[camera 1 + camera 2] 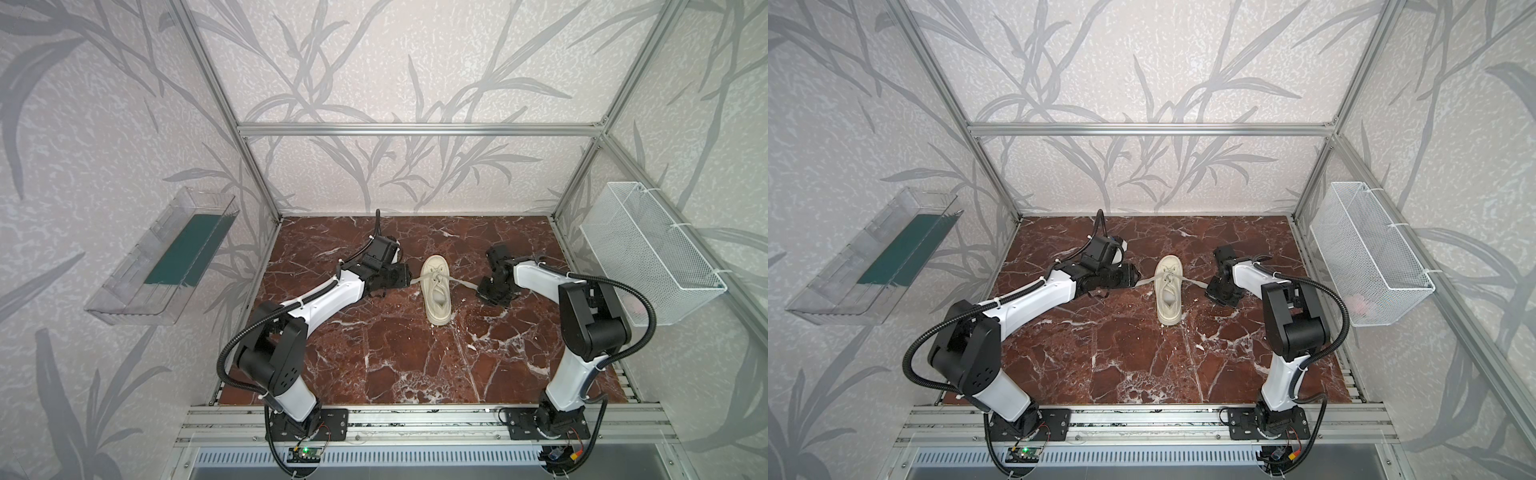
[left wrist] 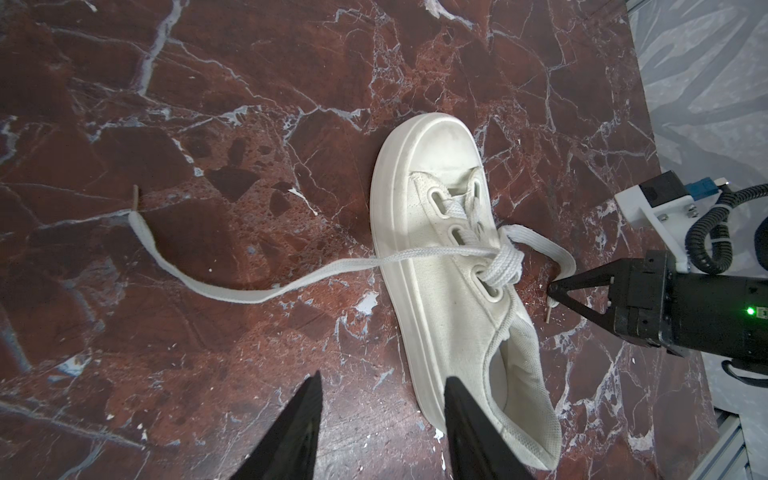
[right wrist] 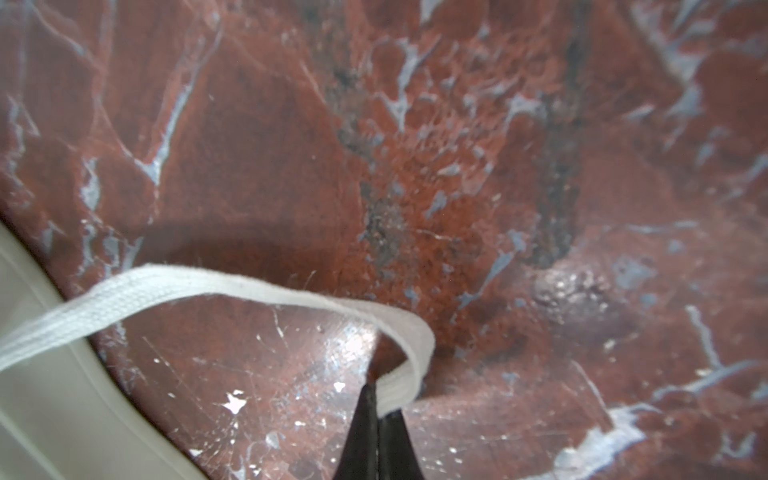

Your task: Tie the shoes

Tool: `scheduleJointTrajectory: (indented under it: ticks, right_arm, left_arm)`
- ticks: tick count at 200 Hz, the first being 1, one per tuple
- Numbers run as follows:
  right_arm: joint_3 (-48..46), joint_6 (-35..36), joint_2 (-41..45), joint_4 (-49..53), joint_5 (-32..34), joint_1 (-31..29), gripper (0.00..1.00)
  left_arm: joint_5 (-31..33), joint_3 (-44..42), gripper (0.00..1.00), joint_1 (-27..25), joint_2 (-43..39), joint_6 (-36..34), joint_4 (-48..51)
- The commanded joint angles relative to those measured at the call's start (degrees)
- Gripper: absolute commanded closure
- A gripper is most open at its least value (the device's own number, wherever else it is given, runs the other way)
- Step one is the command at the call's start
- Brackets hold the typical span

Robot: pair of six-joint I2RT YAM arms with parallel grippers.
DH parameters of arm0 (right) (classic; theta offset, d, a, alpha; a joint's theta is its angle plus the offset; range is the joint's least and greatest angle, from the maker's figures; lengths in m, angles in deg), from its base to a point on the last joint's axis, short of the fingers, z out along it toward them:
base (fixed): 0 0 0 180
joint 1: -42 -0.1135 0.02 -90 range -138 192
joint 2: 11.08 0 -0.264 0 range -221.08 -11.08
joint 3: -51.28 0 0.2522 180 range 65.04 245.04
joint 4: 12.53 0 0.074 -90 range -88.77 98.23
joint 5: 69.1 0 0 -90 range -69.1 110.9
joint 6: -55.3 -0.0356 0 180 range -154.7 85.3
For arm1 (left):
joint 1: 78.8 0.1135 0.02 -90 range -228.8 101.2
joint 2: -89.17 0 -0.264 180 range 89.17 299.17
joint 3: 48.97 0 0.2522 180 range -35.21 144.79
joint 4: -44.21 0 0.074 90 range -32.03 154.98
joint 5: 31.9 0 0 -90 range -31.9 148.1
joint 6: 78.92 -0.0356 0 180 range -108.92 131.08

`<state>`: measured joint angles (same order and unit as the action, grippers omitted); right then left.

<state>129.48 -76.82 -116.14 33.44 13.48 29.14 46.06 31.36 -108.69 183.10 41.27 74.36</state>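
1. Sneaker [image 1: 436,291], cream canvas with a thick, smooth, ridged rubber sole and a rounded toe cap, stands upright toward the back middle of the table [image 1: 374,353]. Its toe points at the back wall, and it sits between the two grippers in both top views [image 1: 1169,291].
2. Oval eyelets line its upper. The flat woven laces cross over the tongue.
3. The left lace [image 2: 232,291] trails off the shoe in a limp, wavy ribbon across the table, ending in a thin tan tip.
4. The right lace [image 3: 208,286] arches off the shoe and folds back into the right gripper [image 3: 380,399]. Its pointed black fingers are pressed together, pinching the lace near its end.
5. The left gripper [image 2: 384,378] hangs beside the heel with its tapered black fingers spread apart, holding nothing.
6. The tabletop is glossy red-brown marble with white veins and small chips.
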Motion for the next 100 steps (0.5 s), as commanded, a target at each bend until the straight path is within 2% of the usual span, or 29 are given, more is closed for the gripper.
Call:
scheduleJointTrajectory:
  ticks: [1,55,100]
  right_arm:
    - [-1.34,-2.08,2.21,-2.06,-3.68,0.62,1.0]
    - [-0.85,-8.86,5.21,-11.48,-15.69,0.73,1.0]
    - [2.86,-12.98,1.63,-17.5,-23.08,-0.27,1.0]
  left_arm:
    - [-1.11,-0.21,0.5,-0.2,-1.92,0.95,2.1]
    - [-3.1,0.99,0.5,-2.54,0.23,2.35,1.6]
    - [-3.7,2.97,0.5,-3.82,2.86,3.08,0.93]
